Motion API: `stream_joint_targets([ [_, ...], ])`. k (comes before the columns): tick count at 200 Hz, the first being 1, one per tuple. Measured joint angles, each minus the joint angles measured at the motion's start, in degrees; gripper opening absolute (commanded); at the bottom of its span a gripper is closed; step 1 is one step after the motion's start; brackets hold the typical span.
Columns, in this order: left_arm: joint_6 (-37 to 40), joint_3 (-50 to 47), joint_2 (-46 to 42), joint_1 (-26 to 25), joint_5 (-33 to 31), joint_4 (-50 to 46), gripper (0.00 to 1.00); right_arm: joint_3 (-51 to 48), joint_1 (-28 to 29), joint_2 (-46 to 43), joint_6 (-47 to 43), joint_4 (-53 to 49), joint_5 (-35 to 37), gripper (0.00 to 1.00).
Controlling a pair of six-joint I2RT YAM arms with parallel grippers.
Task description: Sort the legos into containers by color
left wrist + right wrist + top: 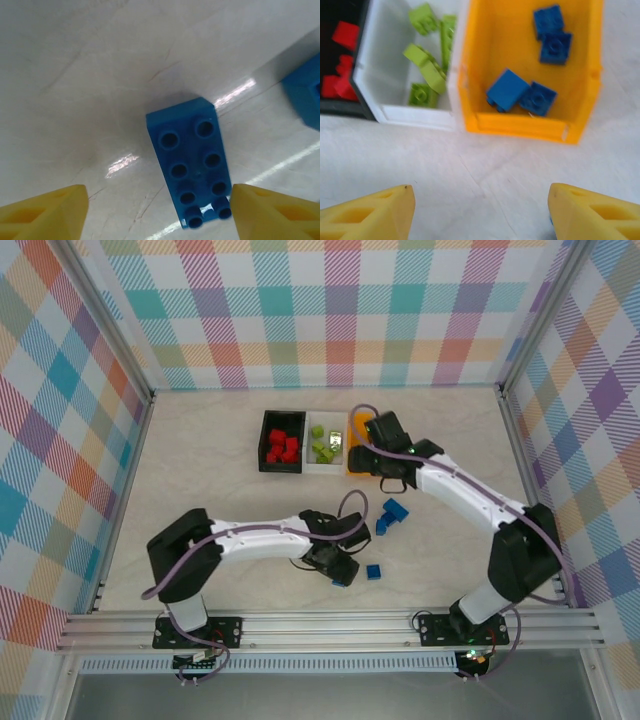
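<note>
Pale marbled tabletop point(200, 460) bears a blue eight-stud brick point(192, 160) between the spread fingers of the left gripper point(159, 207). Other loose blue bricks point(393, 512) lie near. With fingers apart, the right gripper point(481, 200) hovers before the orange bin point(520, 125), which holds four blue bricks point(507, 90). The white bin point(410, 116) holds green bricks point(422, 62), the black bin point(340, 106) red bricks point(345, 35).

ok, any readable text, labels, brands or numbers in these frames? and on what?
No readable text in any view.
Blue brick: stud tops are blurred, no lettering legible.
Black bin, white bin, orange bin: no labels or marks visible.
Walls: checked pattern only, no signs.
</note>
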Motion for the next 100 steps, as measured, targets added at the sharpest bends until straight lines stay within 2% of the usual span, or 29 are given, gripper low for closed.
stream_joint_targets([
  [45, 2.4, 4.3, 5.3, -1.6, 0.3, -1.8, 0.56, -7.5, -0.6, -8.2, 0.9, 0.0, 1.6, 0.72],
  [48, 2.4, 4.4, 5.7, -1.7, 0.4, -2.0, 0.56, -7.6, -0.7, -8.6, 0.9, 0.0, 1.7, 0.72],
  [63, 2.8, 5.4, 6.9, -2.1, 0.0, -2.9, 0.69, -8.4, -1.0, -10.3, 1.0, 0.4, 1.7, 0.72],
  [72, 3.1, 5.9, 6.9, -2.3, -0.3, -3.1, 0.70, -8.6, -1.2, -10.9, 1.0, 0.5, 1.7, 0.72],
  [100, 3.4, 6.4, 7.1, -2.5, -0.7, -4.5, 0.50, -9.8, -1.8, -11.3, 1.0, 1.3, 2.1, 0.72],
])
